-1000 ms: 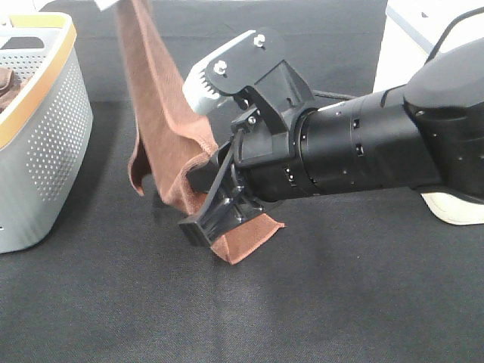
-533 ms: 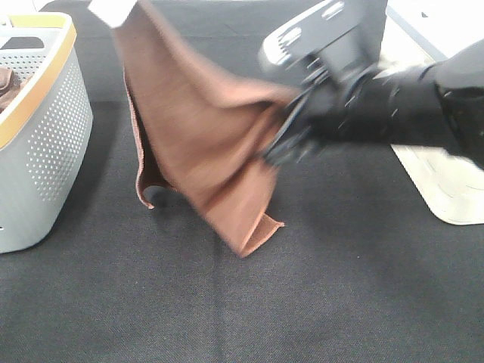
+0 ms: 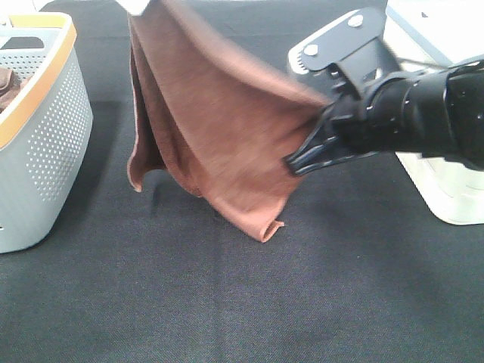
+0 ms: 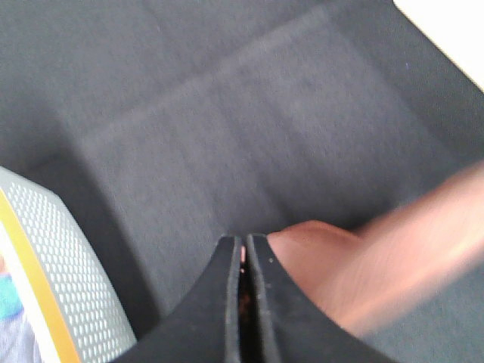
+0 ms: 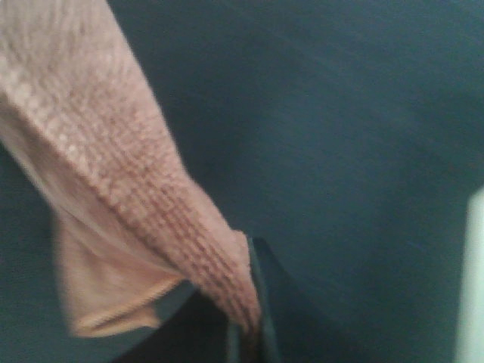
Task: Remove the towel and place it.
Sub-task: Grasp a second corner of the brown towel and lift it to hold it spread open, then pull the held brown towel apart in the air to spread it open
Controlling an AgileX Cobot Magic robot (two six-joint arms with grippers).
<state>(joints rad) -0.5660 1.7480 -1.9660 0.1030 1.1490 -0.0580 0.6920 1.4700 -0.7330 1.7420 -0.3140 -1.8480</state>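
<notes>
The rust-brown towel hangs stretched above the black table between my two grippers. Its lowest corner touches the cloth at the table's middle. My left gripper, at the top edge of the exterior view, is shut on the towel's upper corner; in the left wrist view its fingers pinch the towel. My right gripper is shut on the towel's right edge and holds it out to the right. In the right wrist view the towel runs into the closed fingertips.
A grey perforated basket with a yellow rim stands at the left edge, and shows in the left wrist view. A white object lies at the right edge. The black tablecloth covers the table.
My right gripper has taken hold of the towel's edge and pulled it to the right, spreading the towel out. The top corner stays held high.
</notes>
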